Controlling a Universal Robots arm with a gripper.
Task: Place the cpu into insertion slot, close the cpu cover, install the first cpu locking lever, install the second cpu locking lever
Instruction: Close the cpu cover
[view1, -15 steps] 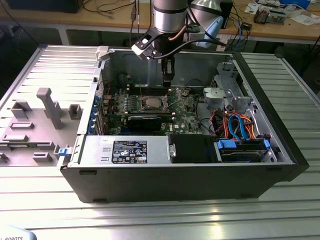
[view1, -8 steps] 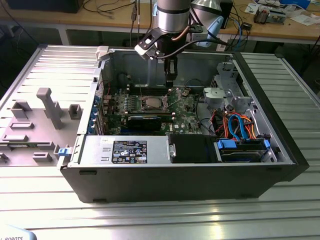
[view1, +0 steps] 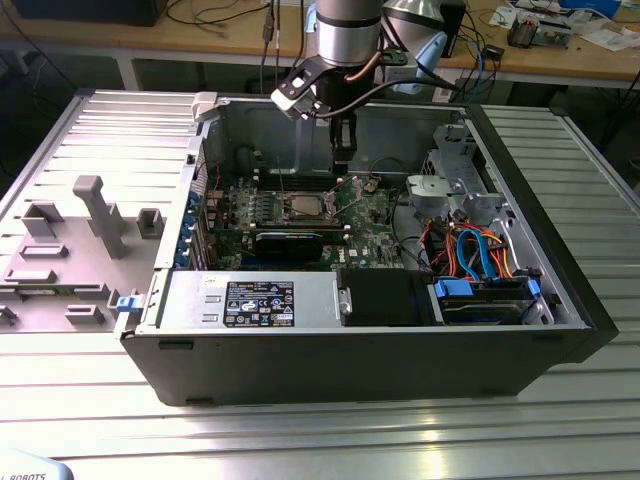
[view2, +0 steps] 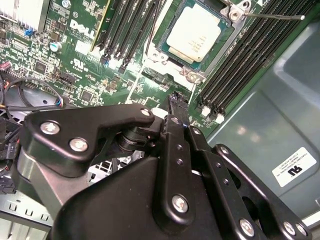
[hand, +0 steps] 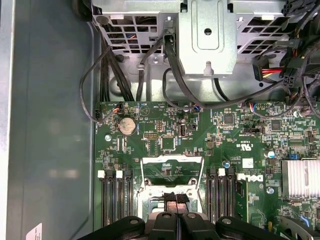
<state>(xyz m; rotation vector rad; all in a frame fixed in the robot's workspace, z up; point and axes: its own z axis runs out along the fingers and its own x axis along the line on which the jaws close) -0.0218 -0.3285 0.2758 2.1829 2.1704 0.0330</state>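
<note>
The cpu (view2: 194, 31), a square chip with a silver top, lies flat in the insertion slot (view2: 234, 12) on the green board; the exterior view has it (view1: 303, 208) at the board's middle. The cpu cover (hand: 172, 161), a shiny frame with a square window, stands raised from the slot. My gripper (hand: 176, 196) is shut, its black fingertips pressed together right at the cover's edge, with nothing seen between them. In the second wrist view the gripper (view2: 176, 100) hovers just short of the slot. A thin wire locking lever (view2: 272, 16) sticks up beside the slot.
Black memory slots (hand: 114, 200) flank the socket on both sides. A metal drive cage (hand: 207, 35) with dark cables sits beyond the board. A finned heat sink (hand: 300, 177) lies to one side. The case walls (view1: 540, 200) surround the board, and a grey fixture (view1: 90, 230) stands outside.
</note>
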